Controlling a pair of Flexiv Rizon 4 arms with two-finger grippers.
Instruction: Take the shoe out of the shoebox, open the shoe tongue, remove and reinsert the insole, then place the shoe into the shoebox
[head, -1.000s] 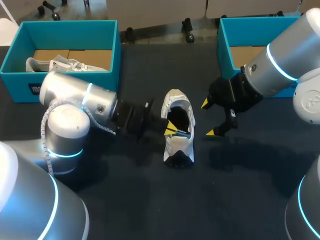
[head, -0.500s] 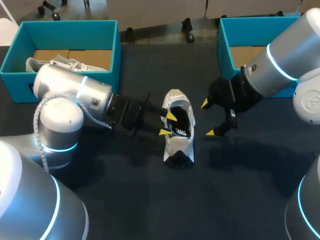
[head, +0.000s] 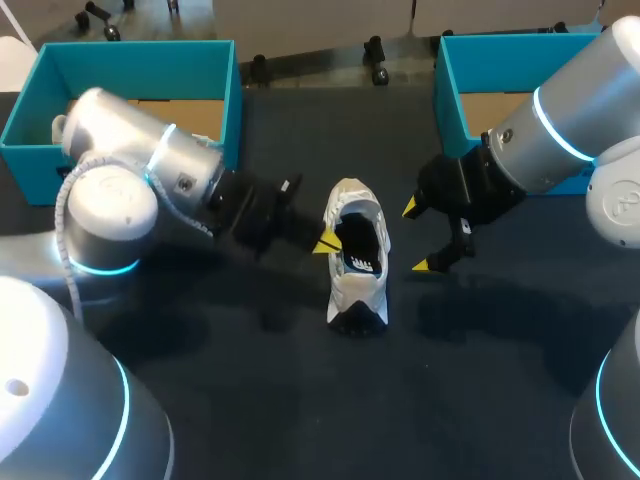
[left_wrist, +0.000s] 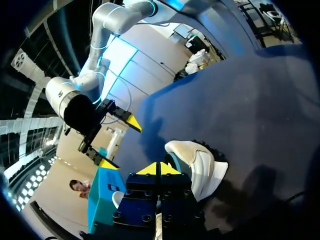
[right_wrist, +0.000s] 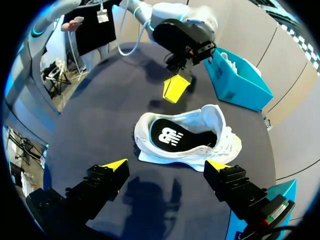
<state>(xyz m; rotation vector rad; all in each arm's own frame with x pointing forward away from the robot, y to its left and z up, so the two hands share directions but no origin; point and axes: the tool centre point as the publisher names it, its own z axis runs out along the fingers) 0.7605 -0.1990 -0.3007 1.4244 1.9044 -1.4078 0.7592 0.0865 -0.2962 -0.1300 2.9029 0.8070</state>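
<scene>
left claw (head: 326, 243) pressed together on nothing, parked just beside the shoe (head: 357, 255) at the collar, on the side facing its own arm. right claw (head: 420, 237) spread wide and empty, hanging near the shoe's other side without touching. shoe upright on its sole in the middle of the dark surface (head: 300, 400), between the two arms, dark heel toward the robot, opening up, insole (head: 362, 262) lying inside. probably set there for easy reach from either arm (well apart from both boxes). left shoebox (head: 228, 100) and right shoebox (head: 450, 90) at the far corners, teal, each on its own arm's side.

from the left wrist: own claw (left_wrist: 159, 169) with both yellow tips meeting, shoe (left_wrist: 200, 167) just ahead and off to one side. right claw (left_wrist: 118, 142) beyond, tips well apart. closed tips likely meant as one blunt poker for pushing the insole flat, not as a grip.

from the right wrist: own claw (right_wrist: 165, 166) with tips far apart, shoe (right_wrist: 225, 140) just ahead of them. looks held ready to close on it. insole (right_wrist: 175, 136) seated flat in the footbed as far as can be seen, so reinsertion judged about done, boxing the shoe not yet. left claw (right_wrist: 176, 89) past the shoe, above the surface (right_wrist: 100, 115). left shoebox (right_wrist: 235, 82) further on. nothing from the room reaching over the surface.
</scene>
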